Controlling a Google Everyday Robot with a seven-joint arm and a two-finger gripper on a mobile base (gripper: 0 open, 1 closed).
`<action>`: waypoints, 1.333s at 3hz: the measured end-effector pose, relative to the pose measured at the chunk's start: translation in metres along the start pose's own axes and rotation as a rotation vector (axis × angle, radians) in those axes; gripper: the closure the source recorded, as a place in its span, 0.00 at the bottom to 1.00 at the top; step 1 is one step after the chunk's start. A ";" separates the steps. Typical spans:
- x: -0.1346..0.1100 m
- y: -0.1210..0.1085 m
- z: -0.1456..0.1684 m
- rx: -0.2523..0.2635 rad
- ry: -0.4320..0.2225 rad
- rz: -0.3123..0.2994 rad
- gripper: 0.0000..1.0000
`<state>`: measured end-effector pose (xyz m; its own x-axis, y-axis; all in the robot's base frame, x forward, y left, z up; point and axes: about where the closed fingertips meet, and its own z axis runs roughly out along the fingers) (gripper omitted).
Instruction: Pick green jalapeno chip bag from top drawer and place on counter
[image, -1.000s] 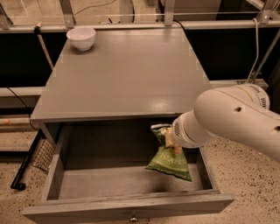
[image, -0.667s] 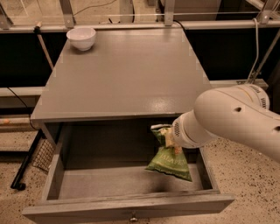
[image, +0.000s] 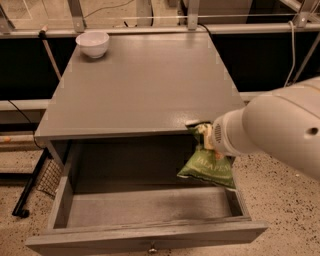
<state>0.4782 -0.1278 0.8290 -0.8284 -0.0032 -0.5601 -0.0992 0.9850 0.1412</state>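
The green jalapeno chip bag hangs in the air above the right side of the open top drawer, its top edge level with the counter's front edge. My gripper is shut on the bag's upper end, just in front of the counter at its front right corner. The white arm reaches in from the right and hides the gripper's far side. The drawer's inside shows bare grey wood, with its small knob at the bottom centre.
A white bowl stands at the counter's back left corner. A black stand with a mesh piece sits on the floor left of the cabinet. Metal rails and cables run behind the counter.
The gripper has lifted the bag up out of the drawer, from its floor to the height of the counter's front edge.
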 end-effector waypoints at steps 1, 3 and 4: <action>-0.028 0.001 -0.022 0.034 -0.074 -0.043 1.00; -0.066 0.002 -0.031 0.064 -0.127 -0.133 1.00; -0.104 0.012 -0.039 0.097 -0.176 -0.228 1.00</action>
<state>0.5415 -0.1226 0.9204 -0.6815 -0.2041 -0.7028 -0.2111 0.9743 -0.0783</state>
